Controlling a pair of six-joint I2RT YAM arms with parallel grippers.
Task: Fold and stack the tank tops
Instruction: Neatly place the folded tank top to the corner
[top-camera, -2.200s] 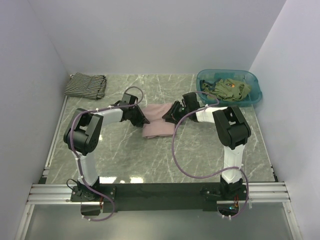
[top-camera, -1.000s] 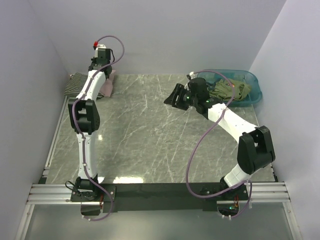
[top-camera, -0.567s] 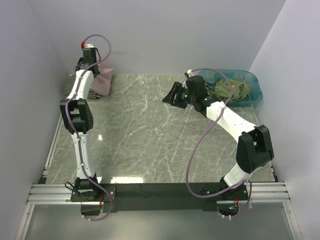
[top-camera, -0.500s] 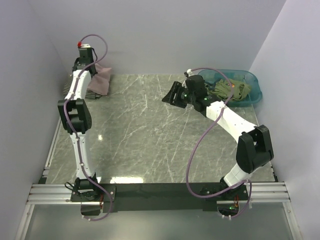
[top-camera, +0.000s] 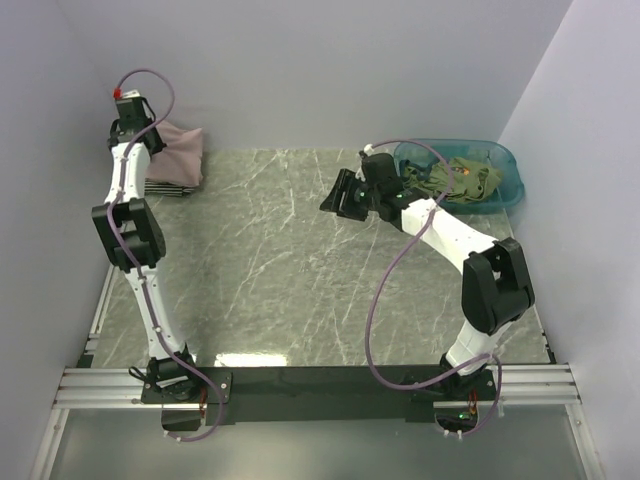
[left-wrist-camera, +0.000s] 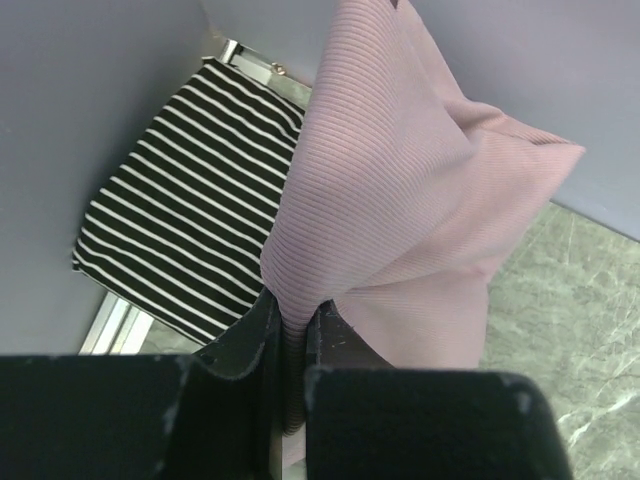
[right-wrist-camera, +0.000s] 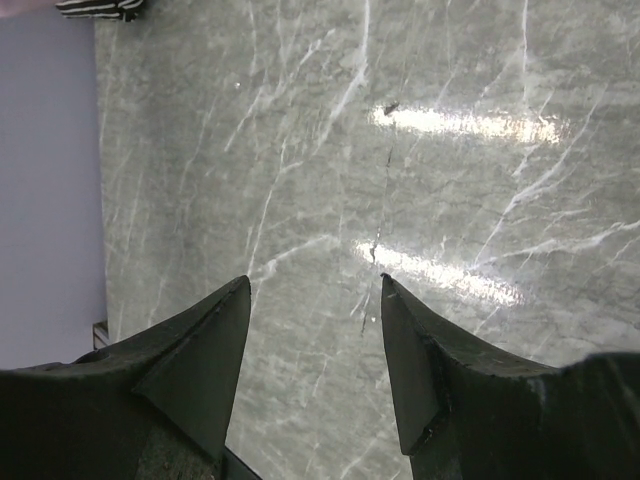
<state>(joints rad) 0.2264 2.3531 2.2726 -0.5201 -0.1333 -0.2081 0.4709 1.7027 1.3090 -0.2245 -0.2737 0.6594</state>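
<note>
Above the far middle of the grey marble desk (top-camera: 300, 280), the right tool (right-wrist-camera: 315, 290) hung open and empty near the teal plastic basin (top-camera: 508, 186) of olive green tank tops (top-camera: 460, 178). At the far left corner, the left tool (left-wrist-camera: 290, 330) pinched the dusty pink tank top (left-wrist-camera: 400, 200) above the black-and-white striped tank top (left-wrist-camera: 185, 225).

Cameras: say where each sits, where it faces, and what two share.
Top external: above, behind the bases, looking down on the table; both arms show.
Left wrist: on the left arm, looking past shut jaws holding the pink tank top.
Right wrist: looking down between open jaws at the table.
Shared: top external and left wrist both show the striped tank top.
</note>
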